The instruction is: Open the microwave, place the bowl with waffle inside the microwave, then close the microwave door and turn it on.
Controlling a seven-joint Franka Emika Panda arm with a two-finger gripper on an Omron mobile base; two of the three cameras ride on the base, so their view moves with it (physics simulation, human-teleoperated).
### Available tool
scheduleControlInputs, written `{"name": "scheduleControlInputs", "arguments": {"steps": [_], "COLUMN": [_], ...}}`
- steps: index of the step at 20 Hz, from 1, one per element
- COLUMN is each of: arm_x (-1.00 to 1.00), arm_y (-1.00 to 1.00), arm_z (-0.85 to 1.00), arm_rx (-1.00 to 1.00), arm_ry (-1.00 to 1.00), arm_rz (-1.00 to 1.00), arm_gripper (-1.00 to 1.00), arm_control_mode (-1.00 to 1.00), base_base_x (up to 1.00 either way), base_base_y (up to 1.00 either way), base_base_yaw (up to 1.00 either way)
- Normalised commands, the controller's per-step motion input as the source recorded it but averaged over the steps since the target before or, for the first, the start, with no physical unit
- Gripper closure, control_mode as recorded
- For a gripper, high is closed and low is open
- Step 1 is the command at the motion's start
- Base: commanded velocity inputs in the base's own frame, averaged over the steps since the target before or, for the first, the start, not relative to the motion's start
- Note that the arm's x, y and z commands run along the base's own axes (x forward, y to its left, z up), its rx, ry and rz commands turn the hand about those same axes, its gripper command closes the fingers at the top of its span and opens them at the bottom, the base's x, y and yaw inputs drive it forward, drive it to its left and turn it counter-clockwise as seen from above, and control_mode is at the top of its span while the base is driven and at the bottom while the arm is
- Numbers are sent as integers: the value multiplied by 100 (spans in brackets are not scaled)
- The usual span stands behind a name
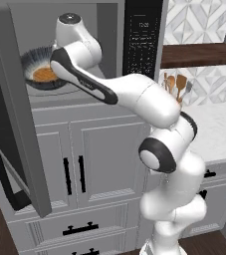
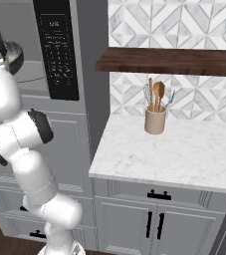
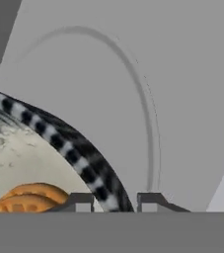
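The bowl [image 1: 41, 69], with the waffle [image 1: 45, 74] in it, is seen inside the microwave [image 1: 59, 45]. Its rim is straddled by the gripper [image 3: 114, 201], jaws narrowly parted. The microwave door [image 1: 15, 124] is swung open.

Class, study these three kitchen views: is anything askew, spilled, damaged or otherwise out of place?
One thing stands out. The bowl sits tilted in the microwave cavity with the waffle inside it. The gripper straddles the bowl's rim. The microwave door hangs open, and the utensil crock stands upright on the counter.
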Motion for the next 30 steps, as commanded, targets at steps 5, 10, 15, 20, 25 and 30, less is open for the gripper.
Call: {"name": "scheduleControlInputs", "arguments": {"steps": [5, 10, 15, 20, 25, 30], "arm_x": [79, -11, -90, -100, -92, -71], "arm_y": [1, 12, -37, -43, -10, 0], "arm_z": [-45, -18, -2, -32, -4, 29], "arm_rx": [0, 0, 2, 0, 0, -3], "arm_ry": [12, 1, -1, -4, -9, -28], "arm_rz": [-26, -17, -4, 0, 1, 0], "arm_gripper": [-100, -100, -100, -100, -100, -100], "arm_control_mode": [-100, -100, -100, -100, -100, -100], "base_base_x": [0, 0, 0, 0, 0, 0], "base_base_y": [0, 0, 0, 0, 0, 0], "base_base_yaw": [0, 0, 0, 0, 0, 0]}}
